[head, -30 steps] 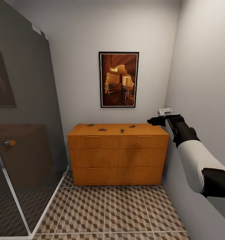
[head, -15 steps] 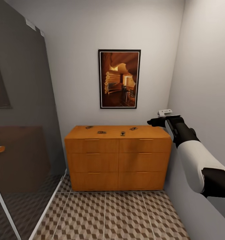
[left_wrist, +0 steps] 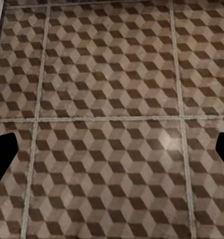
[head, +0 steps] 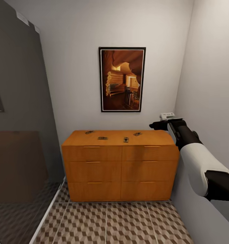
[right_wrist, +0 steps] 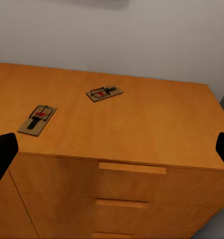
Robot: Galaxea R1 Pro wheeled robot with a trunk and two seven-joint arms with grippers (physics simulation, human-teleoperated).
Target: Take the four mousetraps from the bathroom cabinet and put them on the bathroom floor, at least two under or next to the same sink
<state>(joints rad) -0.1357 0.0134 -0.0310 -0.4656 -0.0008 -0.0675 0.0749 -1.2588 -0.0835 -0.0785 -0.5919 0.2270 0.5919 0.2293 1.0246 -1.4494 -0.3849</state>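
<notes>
Four mousetraps (head: 126, 139) lie flat on cabinet (head: 120, 169) top, spread in loose row toward back edge; nearest pair (right_wrist: 37, 119) sits near middle.

Right gripper (head: 155, 124) hovers off top's right front corner, jaws wide, empty. Left gripper (left_wrist: 112, 149) also spread, empty, pointing at bathroom floor (left_wrist: 112, 99).

Judgement: approach step. Take trap nearest right edge first; descend vertically, pinch board by long sides, avoid wire spring.

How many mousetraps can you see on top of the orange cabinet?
4, all lying on the cabinet top in the head view: one at the back left, one left of the middle, one at the middle, and one at the back right. None looks hidden.
</notes>
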